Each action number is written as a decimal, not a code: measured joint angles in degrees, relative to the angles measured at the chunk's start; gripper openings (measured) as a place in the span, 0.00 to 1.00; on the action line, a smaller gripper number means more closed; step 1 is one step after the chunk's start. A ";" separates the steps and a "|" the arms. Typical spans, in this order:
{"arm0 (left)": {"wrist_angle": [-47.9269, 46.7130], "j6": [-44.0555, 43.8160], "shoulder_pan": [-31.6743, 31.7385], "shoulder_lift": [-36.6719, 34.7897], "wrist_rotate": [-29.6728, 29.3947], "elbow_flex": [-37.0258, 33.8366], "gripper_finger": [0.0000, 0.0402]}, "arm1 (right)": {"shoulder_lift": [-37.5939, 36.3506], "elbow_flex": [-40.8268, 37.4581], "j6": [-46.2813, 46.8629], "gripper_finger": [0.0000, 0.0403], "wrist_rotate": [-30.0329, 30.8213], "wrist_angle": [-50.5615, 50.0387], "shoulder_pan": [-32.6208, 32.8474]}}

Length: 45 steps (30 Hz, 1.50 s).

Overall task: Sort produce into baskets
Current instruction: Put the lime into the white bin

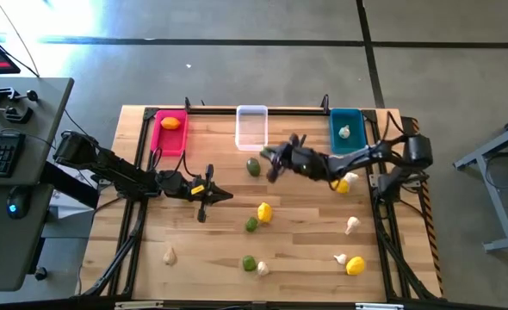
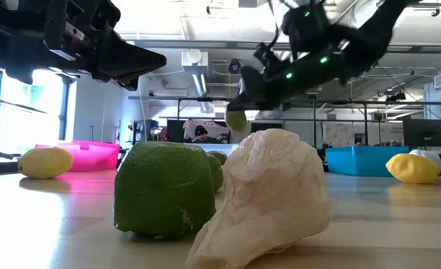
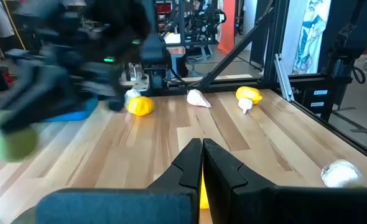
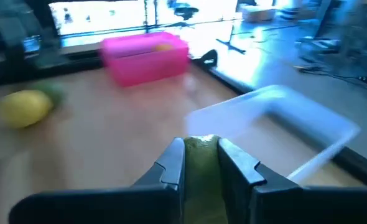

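We see the right gripper (image 4: 200, 163) clenched on a green fruit (image 4: 201, 155) above the table, near the clear basket (image 4: 283, 124); its long axis seemingly runs along the fingers. The left gripper (image 3: 201, 163) hangs closed, empty.

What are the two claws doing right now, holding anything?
Left gripper: closed, empty, over the table's left-middle.
Right gripper: closed on a green fruit, near the clear bin.

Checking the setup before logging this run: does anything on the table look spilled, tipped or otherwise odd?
Nothing stands out. The pink bin, clear bin and teal bin stand upright in a row; loose produce lies on the table, and the right gripper holds a green fruit.
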 joint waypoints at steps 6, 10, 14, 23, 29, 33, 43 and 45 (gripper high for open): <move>-0.05 0.09 0.00 0.01 -0.14 0.00 0.00 | 5.14 5.48 2.00 0.12 -1.80 0.33 -6.66; -0.08 0.09 0.00 0.00 -0.15 0.00 0.00 | 8.98 10.07 4.97 0.12 -4.63 -1.52 -9.35; -0.10 0.10 0.00 0.00 -0.22 0.00 0.00 | 12.34 15.04 5.28 0.12 -4.76 -7.68 -10.24; -0.13 0.11 0.00 0.00 -0.90 0.00 0.00 | 16.69 25.76 9.92 0.12 -4.63 -24.03 -10.43; -0.17 0.11 -0.02 0.00 -0.94 0.00 0.00 | 18.65 29.43 12.37 0.12 -4.54 -29.96 -11.18; -0.17 0.11 -0.01 0.01 -0.94 0.00 0.00 | 19.09 30.16 14.26 0.13 -5.06 -32.06 -12.26; -0.18 0.11 -0.01 0.00 -1.01 0.00 0.00 | 19.35 30.16 15.50 0.20 -5.37 -34.88 -12.96; -0.19 0.11 -0.02 0.00 -0.99 0.00 0.00 | 19.41 30.16 15.38 0.21 -5.20 -34.88 -12.95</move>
